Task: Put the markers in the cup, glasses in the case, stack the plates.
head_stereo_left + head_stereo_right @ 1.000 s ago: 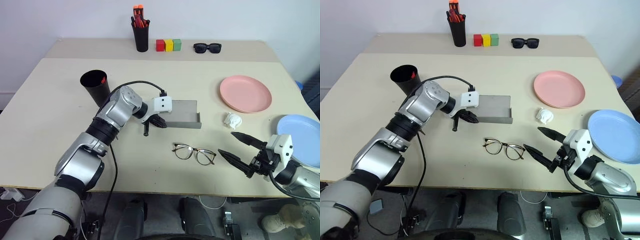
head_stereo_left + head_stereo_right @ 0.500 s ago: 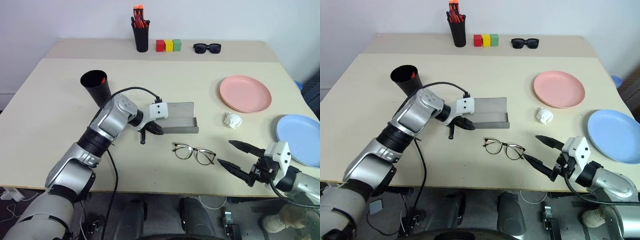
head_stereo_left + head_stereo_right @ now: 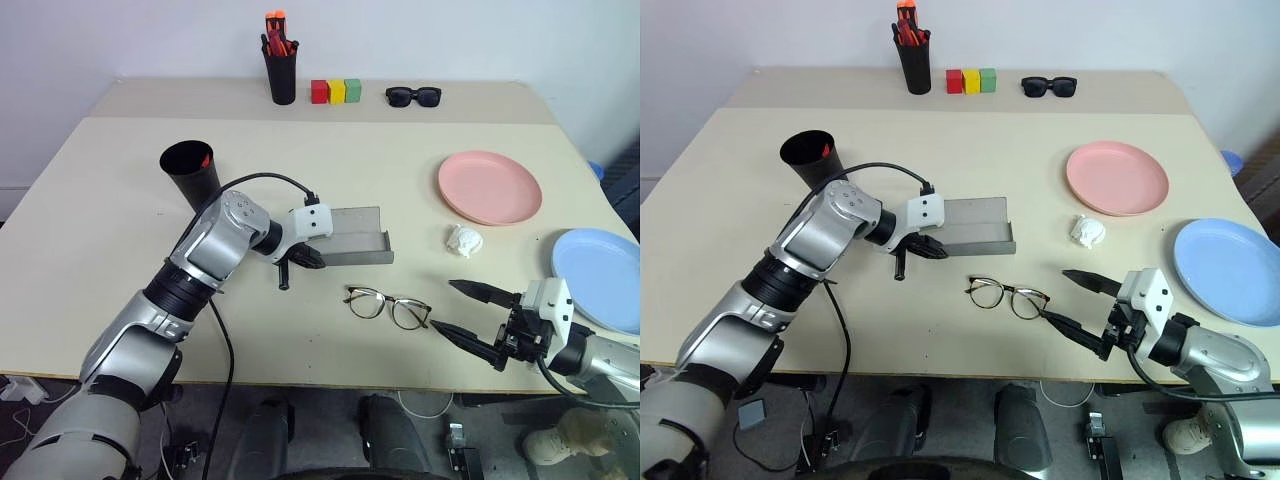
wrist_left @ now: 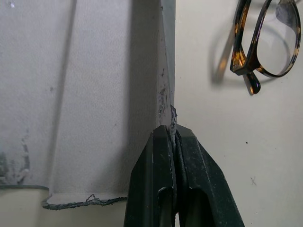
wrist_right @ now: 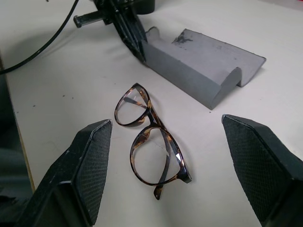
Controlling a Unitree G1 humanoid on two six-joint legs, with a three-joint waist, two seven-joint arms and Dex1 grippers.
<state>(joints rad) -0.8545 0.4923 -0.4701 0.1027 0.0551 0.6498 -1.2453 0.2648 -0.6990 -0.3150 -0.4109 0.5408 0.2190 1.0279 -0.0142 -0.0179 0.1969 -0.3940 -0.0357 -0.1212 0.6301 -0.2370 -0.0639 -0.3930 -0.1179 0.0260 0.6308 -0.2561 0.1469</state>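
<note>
The grey case (image 3: 352, 234) lies open at mid-table. My left gripper (image 3: 305, 258) is shut on the near left corner of its wall, and the fingers (image 4: 171, 142) pinch the felt edge. The glasses (image 3: 388, 306) lie flat on the table just in front of the case, lenses clear (image 5: 151, 142). To their right my right gripper (image 3: 442, 304) stands open, empty, pointing at them, a finger (image 5: 90, 161) on either side. The black cup (image 3: 190, 172) stands at the left with a red marker tip (image 3: 205, 158) inside. The pink plate (image 3: 490, 187) and the blue plate (image 3: 600, 280) lie apart at the right.
A black pen holder (image 3: 282, 70) with orange pens, three coloured blocks (image 3: 337, 91) and black sunglasses (image 3: 413, 96) line the back edge. A crumpled white scrap (image 3: 464, 240) sits just in front of the pink plate. A black cable (image 3: 260, 180) loops over my left wrist.
My left gripper has dragged the case a little to the left and toward me. My right gripper has turned slightly toward the glasses, still open.
</note>
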